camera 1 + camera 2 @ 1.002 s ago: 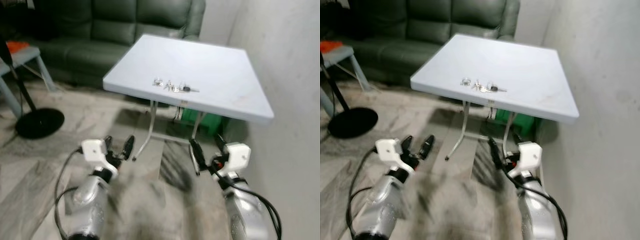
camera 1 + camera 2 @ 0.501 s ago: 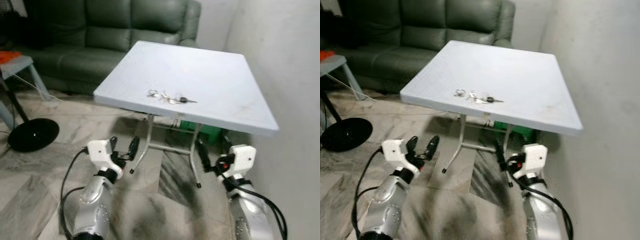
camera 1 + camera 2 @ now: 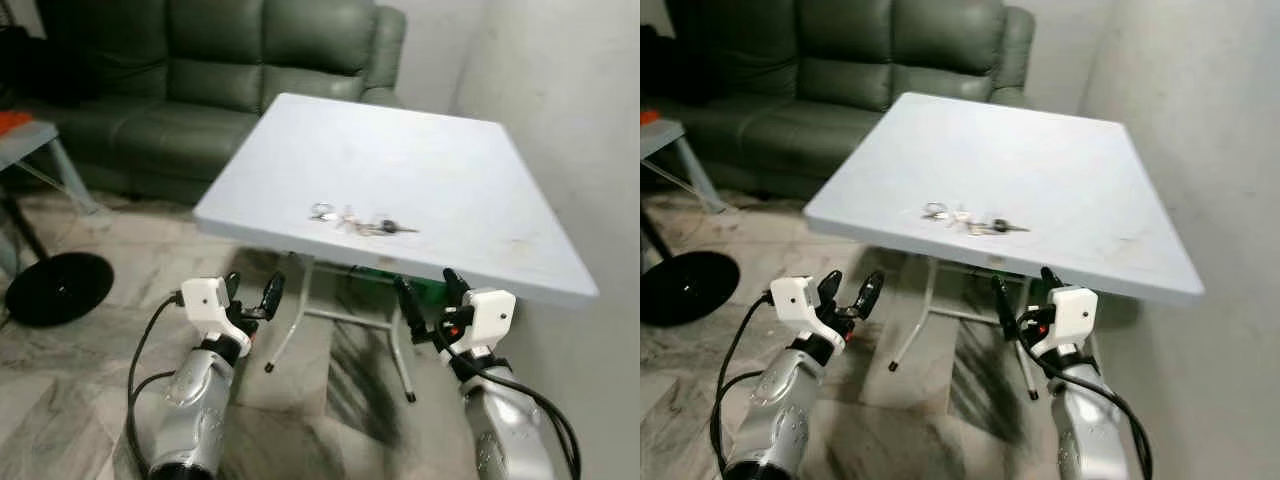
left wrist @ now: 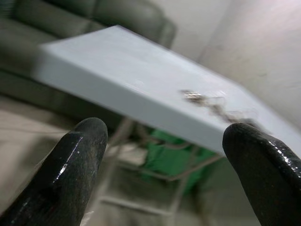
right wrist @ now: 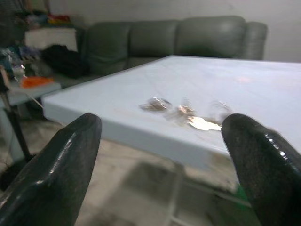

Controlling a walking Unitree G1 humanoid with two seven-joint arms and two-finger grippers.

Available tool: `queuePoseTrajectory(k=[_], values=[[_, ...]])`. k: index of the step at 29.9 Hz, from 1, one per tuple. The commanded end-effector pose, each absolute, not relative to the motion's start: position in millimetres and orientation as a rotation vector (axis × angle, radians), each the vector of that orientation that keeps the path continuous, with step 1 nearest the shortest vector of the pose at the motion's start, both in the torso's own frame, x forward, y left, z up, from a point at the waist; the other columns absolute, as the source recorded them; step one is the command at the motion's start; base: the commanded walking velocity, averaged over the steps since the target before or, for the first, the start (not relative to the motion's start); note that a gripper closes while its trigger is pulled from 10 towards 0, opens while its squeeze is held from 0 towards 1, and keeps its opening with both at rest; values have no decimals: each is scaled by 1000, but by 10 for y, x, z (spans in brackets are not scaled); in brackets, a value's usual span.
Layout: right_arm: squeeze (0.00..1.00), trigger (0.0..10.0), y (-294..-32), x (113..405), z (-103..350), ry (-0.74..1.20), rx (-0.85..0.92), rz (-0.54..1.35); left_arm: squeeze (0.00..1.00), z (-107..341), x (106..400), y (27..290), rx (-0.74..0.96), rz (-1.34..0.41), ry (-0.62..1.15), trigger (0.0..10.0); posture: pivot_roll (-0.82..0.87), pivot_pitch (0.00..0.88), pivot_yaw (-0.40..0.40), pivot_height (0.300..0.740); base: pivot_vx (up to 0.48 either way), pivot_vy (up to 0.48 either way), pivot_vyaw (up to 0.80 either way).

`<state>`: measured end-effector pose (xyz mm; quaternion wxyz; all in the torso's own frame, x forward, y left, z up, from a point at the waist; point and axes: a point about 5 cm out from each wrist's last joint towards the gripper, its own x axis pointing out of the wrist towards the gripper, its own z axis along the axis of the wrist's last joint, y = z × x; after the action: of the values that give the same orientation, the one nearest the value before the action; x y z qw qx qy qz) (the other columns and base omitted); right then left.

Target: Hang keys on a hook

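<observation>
Keys [image 3: 362, 222] lying flat in a loose string on a pale square table [image 3: 470, 150], near its front edge, touching nothing else. No hook to be made out.

Left gripper [image 3: 252, 297] held up in front of the table and a little above the height of its top, left of the keys and well apart from them; fingers [image 4: 70, 174] spread wide, holding nothing. Seen along those fingers: table edge, blurred keys on top, metal legs and something green beneath.

Right gripper [image 3: 425, 297] raised likewise, just in front of the front edge and higher than the tabletop, a little right of the keys; fingers [image 5: 63, 174] spread wide, empty. Seen between them: the keys on the tabletop, blurred, one flat silver piece brightest.

Both arms silver, with white housings at the wrists and black cables trailing back.

Behind the table, a dark green sofa [image 3: 230, 70]. To the right, a plain white wall [image 3: 570, 110], table nearly against it. Under the table, folding metal legs [image 3: 290, 315] and a green box [image 3: 425, 290], partly hidden. On the left, a round black stand base [image 3: 58, 288] on the marbled floor [image 3: 90, 400], and the corner of a small grey table [image 3: 30, 135] with something orange at the edge.
</observation>
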<state>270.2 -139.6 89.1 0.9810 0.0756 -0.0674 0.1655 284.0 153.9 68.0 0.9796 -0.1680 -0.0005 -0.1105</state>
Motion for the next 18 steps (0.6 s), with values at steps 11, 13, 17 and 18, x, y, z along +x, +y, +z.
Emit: queuePoseTrajectory(k=[11, 13, 17, 18], values=[[0, 10000, -1534, 2700, 903, -140, 129, 298, 0, 723, 2878, 1389, -335, -263, -16, 10000, 40, 0, -90, 740, 395, 192, 0], [0, 10000, -1535, 2700, 905, -140, 129, 299, 0, 724, 2879, 1386, -335, -263, -16, 10000, 40, 0, -90, 740, 442, 0, 0], [0, 10000, -1533, 2698, 905, -140, 129, 299, 0, 723, 2878, 1385, -338, -264, -16, 10000, 40, 0, -90, 740, 445, 0, 0], [0, 10000, -1535, 2699, 906, -140, 128, 298, 0, 722, 2879, 1381, -339, -265, -16, 10000, 39, 0, -90, 740, 446, 0, 0]])
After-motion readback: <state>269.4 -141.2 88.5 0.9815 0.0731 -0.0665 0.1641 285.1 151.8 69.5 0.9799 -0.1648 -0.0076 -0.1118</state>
